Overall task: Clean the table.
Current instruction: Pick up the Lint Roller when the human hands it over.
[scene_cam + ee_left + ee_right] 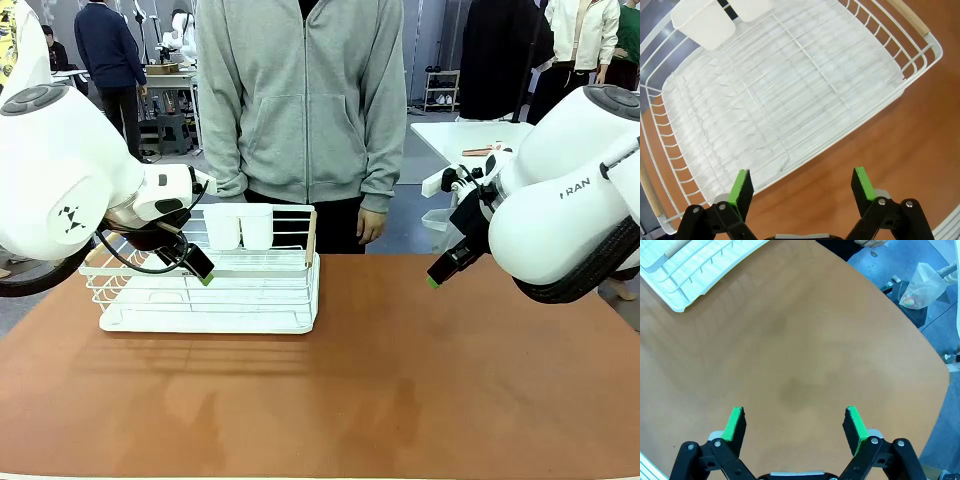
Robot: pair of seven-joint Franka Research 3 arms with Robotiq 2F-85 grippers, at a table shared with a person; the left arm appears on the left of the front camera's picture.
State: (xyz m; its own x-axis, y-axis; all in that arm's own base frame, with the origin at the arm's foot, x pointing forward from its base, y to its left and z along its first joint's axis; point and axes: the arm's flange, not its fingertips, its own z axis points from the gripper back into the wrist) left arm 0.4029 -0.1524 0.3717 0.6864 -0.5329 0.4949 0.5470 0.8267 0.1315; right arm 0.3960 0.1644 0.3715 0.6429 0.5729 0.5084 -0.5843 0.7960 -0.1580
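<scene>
The reddish-brown table (400, 370) has a bare top in front of me. My left gripper (204, 274) hangs over the front edge of a white wire dish rack (210, 295) on the table's left side. In the left wrist view this gripper (802, 185) is open, holding nothing, above the rack's near rim (790, 100) and the table (900, 150). My right gripper (434, 280) hovers over the table's right half. It is open and holds nothing in the right wrist view (795, 422), with bare table (805, 340) beneath it.
Two white cups (238, 227) hang at the rack's back wall (702, 22). A person in a grey hoodie (300, 100) stands at the far edge, hands down. A smaller white table (470, 135) stands back right. A plastic bag (922, 287) lies beyond the table's corner.
</scene>
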